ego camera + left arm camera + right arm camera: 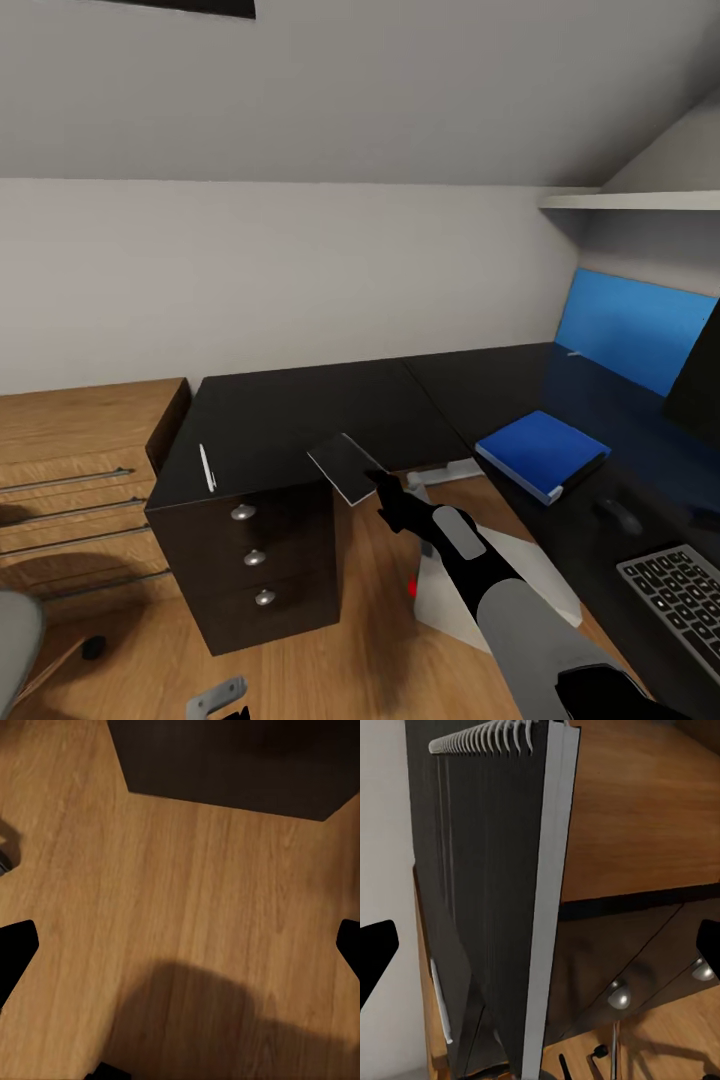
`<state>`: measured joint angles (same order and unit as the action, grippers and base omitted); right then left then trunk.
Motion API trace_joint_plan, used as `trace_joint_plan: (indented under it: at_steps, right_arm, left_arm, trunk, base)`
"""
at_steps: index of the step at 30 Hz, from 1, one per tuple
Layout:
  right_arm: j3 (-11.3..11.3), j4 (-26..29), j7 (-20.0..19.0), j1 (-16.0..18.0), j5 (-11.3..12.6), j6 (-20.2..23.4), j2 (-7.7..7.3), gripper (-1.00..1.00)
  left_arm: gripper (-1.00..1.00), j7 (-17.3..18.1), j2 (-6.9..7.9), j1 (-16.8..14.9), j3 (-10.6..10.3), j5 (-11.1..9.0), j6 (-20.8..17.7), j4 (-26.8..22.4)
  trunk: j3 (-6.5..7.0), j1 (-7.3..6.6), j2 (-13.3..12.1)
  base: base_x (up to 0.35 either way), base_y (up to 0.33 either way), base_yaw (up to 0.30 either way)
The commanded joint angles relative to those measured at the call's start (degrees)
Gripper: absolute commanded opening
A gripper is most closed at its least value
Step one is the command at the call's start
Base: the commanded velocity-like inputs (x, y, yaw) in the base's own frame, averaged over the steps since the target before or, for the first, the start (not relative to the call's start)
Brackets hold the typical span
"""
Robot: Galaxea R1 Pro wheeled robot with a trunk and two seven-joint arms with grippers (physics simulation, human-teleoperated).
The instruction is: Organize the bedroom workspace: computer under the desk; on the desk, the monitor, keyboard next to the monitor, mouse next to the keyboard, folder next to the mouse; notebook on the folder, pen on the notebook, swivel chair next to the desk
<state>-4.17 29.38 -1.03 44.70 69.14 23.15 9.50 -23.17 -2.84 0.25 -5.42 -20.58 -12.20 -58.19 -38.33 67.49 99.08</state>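
Note:
My right gripper [379, 486] is open around the grey spiral-bound notebook [344, 466], which lies jutting out over the front edge of the black desk [300, 410], right of the drawers. In the right wrist view the notebook [495, 907] stands edge-on. The whitish pen [207, 467] lies on the desk above the drawers. The blue folder [541, 452] lies on the desk's right wing, with the mouse [617, 514] and keyboard [680, 597] nearer me and the monitor [700, 385] at the right edge. The computer [470, 590] stands under the desk. My left gripper [180, 952] is open over bare floor.
An oak drawer chest [80, 450] adjoins the desk's left end. The swivel chair's grey seat [15, 640] and chrome base [215, 697] sit at the lower left on the wooden floor. A white shelf [630, 200] and a blue wall panel [635, 325] are at the right.

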Motion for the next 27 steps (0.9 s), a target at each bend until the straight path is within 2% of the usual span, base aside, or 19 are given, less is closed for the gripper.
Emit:
trace_joint_plan:
  at_steps: [1, 15, 16, 22, 27]
  right_arm:
    - [-0.07, -0.02, -0.11, 0.04, 0.03, 0.1, -0.01, 1.0]
    - [-0.08, 0.05, -0.11, 0.04, 0.03, 0.05, -0.01, 1.0]
    - [-0.1, 0.08, -0.11, 0.04, 0.03, 0.05, -0.01, -1.0]
    - [-0.15, 0.22, -0.11, 0.04, 0.01, 0.05, -0.01, -1.0]
    - [-1.54, 0.3, -0.16, 0.04, 0.02, 0.05, -0.01, -1.0]
  left_arm:
    - [1.0, -0.38, 0.03, 0.01, -0.11, -0.43, -0.19, -0.12]
    - [1.0, -0.39, 0.03, 0.01, -0.11, -0.48, -0.19, -0.1]
    - [1.0, -0.39, 0.03, 0.01, -0.11, -0.48, -0.19, -0.11]
    - [1.0, -0.39, 0.03, 0.01, -0.11, -0.43, -0.25, -0.11]
    - [1.0, -0.39, 0.03, 0.01, -0.11, -0.43, -0.27, -0.09]
  trunk:
    - [-0.04, 0.02, 0.02]
    - [-0.04, 0.02, 0.02]
    - [-0.04, 0.02, 0.02]
    - [-0.04, 0.02, 0.02]
    - [-0.04, 0.02, 0.02]
  base:
    - [0.191, 0.125, 0.0]
    - [0.02, 0.01, 0.0]
    - [0.0, 0.0, 0.0]
    - [0.0, 0.0, 0.0]
    - [0.0, 0.0, 0.0]
